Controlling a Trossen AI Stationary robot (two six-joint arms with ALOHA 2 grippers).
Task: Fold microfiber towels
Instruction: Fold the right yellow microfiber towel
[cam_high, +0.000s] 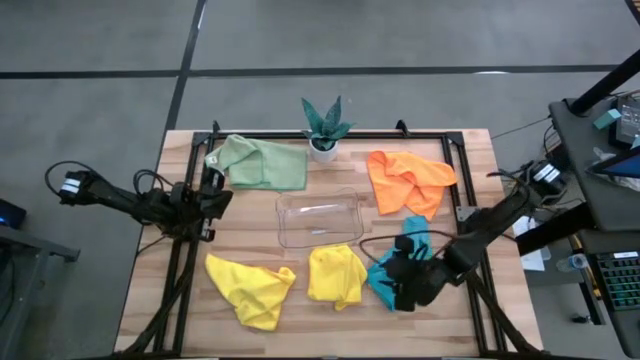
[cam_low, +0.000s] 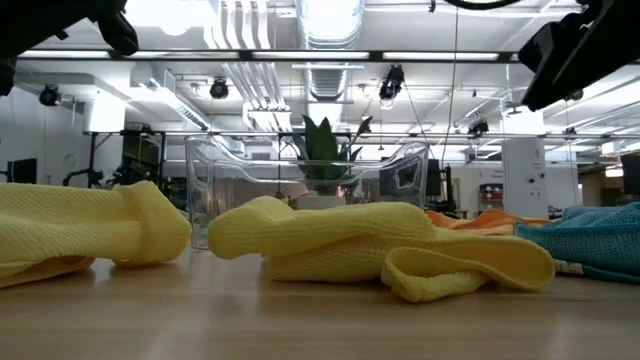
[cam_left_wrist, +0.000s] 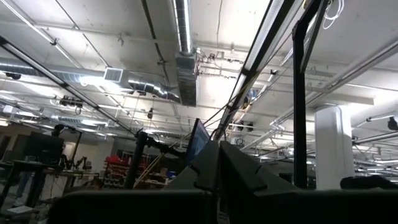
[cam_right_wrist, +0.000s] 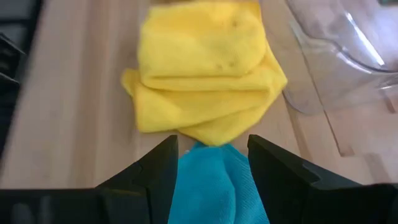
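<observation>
Reaching at lower right of the high view, the right gripper (cam_right_wrist: 212, 163) straddles the teal-blue towel (cam_high: 392, 275), jaws parted, not yet clenched; next it must pinch an edge. Left gripper (cam_high: 212, 195) waits clenched at left.

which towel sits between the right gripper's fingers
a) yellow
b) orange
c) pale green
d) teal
d: in the right wrist view the teal towel lies between the open fingers of the right gripper, with a yellow towel just beyond it; the high view shows the same gripper over the teal towel's front end.
</observation>
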